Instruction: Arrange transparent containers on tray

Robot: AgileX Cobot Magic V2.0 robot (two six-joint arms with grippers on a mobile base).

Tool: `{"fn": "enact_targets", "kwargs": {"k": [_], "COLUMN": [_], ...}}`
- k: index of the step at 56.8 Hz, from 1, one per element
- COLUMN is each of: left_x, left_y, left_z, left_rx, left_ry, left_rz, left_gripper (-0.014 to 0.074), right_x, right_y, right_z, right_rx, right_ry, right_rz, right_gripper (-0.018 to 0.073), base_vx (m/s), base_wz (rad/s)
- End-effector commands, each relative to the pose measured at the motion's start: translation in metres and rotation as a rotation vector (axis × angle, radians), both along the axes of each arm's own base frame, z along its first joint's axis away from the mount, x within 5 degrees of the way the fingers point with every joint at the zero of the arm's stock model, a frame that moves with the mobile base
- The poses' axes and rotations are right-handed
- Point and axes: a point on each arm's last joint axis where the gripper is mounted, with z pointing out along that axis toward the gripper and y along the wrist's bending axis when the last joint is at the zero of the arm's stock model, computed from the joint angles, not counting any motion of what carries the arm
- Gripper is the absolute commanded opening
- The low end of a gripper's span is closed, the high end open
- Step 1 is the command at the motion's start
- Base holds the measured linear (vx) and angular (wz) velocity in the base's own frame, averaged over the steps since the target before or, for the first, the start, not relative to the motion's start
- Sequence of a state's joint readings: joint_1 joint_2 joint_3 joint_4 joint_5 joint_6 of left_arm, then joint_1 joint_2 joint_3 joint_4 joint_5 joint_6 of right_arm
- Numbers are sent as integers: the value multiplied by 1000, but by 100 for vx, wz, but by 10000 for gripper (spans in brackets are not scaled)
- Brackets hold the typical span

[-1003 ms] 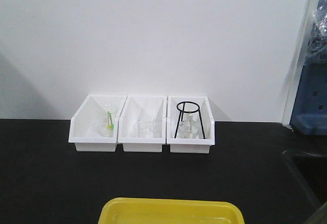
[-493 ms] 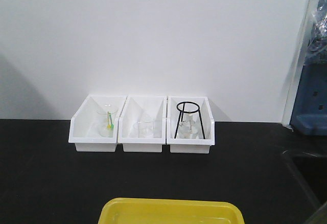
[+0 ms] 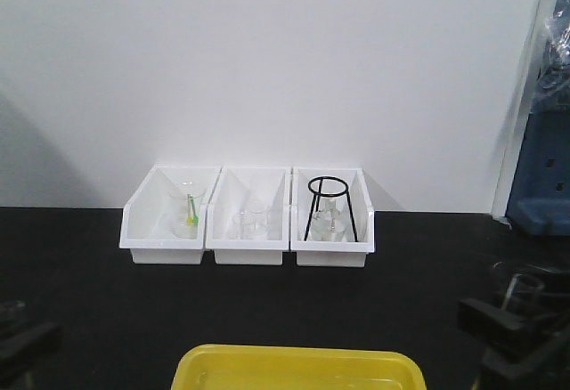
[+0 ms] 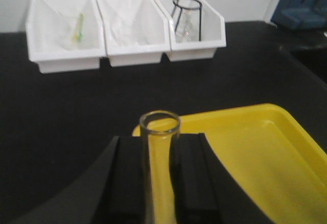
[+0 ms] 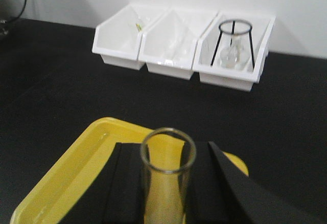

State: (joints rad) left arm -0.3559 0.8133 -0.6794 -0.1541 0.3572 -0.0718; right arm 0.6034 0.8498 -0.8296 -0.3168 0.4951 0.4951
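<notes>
A clear glass test tube (image 4: 159,168) stands upright between the black pads of the left end effector (image 4: 159,183), its open round rim toward the camera — the pads are pressed against its sides, pinching it. A second test tube (image 5: 167,183) sits the same way in the right end effector (image 5: 167,193), gripped between dark pads with its rim uppermost. In the front view that right-hand tube (image 3: 524,292) shows faintly above the dark end effector at the lower right, while the left end effector (image 3: 22,341) is only a dark shape at the lower left edge. The tubes hang to either side of the yellow tray (image 3: 298,365), which lies on the black tabletop (image 3: 89,301) at the front. Well behind it, against the white wall, three white bins (image 3: 248,216) stand side by side, touching; the right one holds a black wire stand (image 3: 329,205), the left one something green (image 3: 191,212) among clear glassware.
</notes>
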Motion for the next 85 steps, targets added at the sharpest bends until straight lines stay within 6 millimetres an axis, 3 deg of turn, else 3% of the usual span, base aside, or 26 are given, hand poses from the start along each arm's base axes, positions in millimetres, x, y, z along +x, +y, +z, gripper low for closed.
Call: {"fn": "enact_targets", "kwargs": {"k": [1,10,18,25,33,44,61,69,85], "left_x": [24,57,91,120,143,158,169,173,175], "left_y": [-20,-58,-87,-106,-119,-124,-126,-126,-126], "left_z": [6,-16,-29,-47,-74,-112,-137,-143,-150], "left_rx": [-69,-33,0,31,56,85,65,67,75], "left_ry": [-62,41,115,208,279,356,390,380,384], "left_rz": [-44,-148,-201,-226,-222,-188,-118,-100,-93], "left_gripper": [132,132,135,137,141,156,199,251,428], "right_x": [25,64,95,124,145,160,171,172,173], "right_y": [17,43,64,71,72,77,85,85,86], "right_z": [-2,-40,-57,-72,-98,-129,-166,-176,-182], "right_rx": [64,1,-20,-45,-67,-99,-138,-154,-160], "right_ry": [3,133,203,266,336,390,444,470,480], "right_rz": [-17,-41,-56,-102,-141,-142,-124,-127,-126], "right_gripper": [12,12,12,12,15,23,57,125,370], "base_vx": [0,0,0,0,0,0,0,0,0], "base_wz": [0,0,0,0,0,0,0,0,0]}}
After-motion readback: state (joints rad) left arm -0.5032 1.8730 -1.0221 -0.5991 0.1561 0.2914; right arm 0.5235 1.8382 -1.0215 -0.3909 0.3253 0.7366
